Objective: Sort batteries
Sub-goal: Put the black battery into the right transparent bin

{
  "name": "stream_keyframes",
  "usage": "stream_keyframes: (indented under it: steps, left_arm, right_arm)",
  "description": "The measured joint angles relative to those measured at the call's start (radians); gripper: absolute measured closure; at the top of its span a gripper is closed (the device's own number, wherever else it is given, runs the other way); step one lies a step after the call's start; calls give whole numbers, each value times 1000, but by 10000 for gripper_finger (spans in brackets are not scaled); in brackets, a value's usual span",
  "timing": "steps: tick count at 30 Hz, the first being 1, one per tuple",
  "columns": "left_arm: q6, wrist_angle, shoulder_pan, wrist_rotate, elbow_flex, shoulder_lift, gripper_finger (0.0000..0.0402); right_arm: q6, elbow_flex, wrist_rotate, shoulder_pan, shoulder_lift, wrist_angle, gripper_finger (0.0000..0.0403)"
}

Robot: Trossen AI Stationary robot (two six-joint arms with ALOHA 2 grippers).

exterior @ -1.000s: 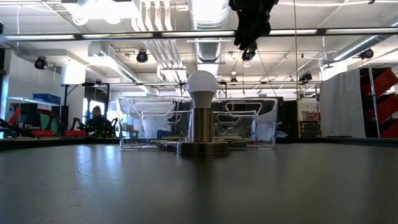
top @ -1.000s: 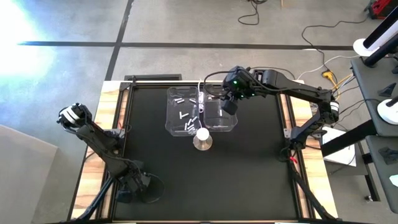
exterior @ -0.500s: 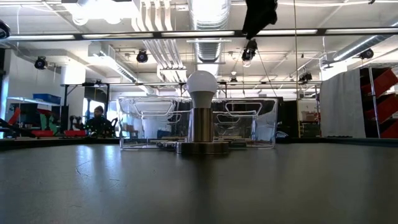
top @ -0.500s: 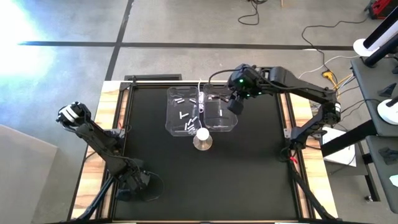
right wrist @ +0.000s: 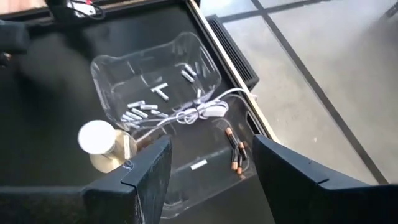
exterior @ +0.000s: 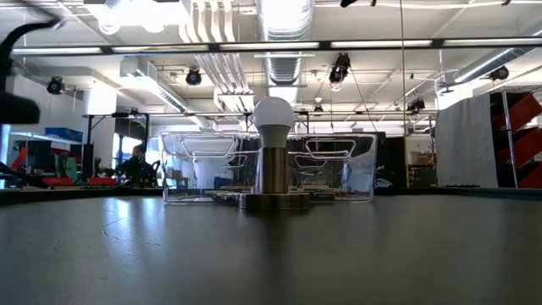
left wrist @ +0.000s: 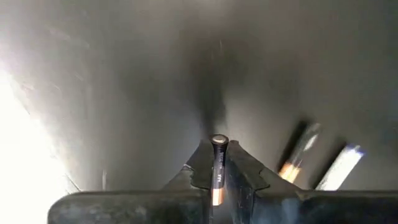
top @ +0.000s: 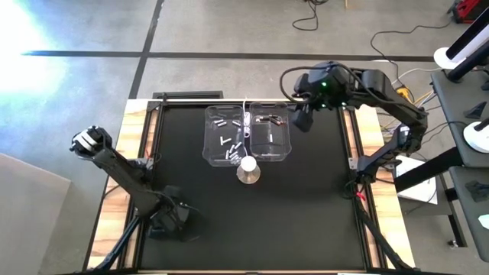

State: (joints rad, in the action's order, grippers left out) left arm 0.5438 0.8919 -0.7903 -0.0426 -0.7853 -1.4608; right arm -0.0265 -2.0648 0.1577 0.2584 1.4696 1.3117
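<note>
A black mat [top: 306, 206] covers the table, with two clear bins [top: 247, 137] at its twelve o'clock side: silvery batteries [right wrist: 142, 109] in one, dark ones [right wrist: 236, 153] in the other. The left gripper [left wrist: 216, 163], low at seven o'clock, pinches one dark battery [left wrist: 217, 167] lengthwise. The right gripper [right wrist: 208, 162], fingers spread and empty, hangs at one o'clock; these light, stiff, slippery cells should be gripped across the middle.

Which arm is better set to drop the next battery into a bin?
Left, probably. The left gripper is shut on a dark battery, though it sits far from the bins. The right gripper, beside the bins, is open and empty.
</note>
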Motion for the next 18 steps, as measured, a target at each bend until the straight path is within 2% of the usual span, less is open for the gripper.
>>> stream_keyframes:
  steps: [4, 11, 14, 18]
  left_arm:
    - [39, 5, 56, 78, -15, 84, 400]
    - [156, -5, 239, 210, -2, 308, 398]
    - [127, 11, 302, 212, -2, 370, 399]
    - [107, 55, 329, 180, 4, 397, 400]
  right_arm:
    - [-12, -9, -2, -35, -6, 0, 188]
    - [-68, -4, -3, -147, -11, -16, 186]
    - [-68, 3, -3, -183, -2, -15, 188]
    - [-90, 9, 0, -204, 0, -15, 186]
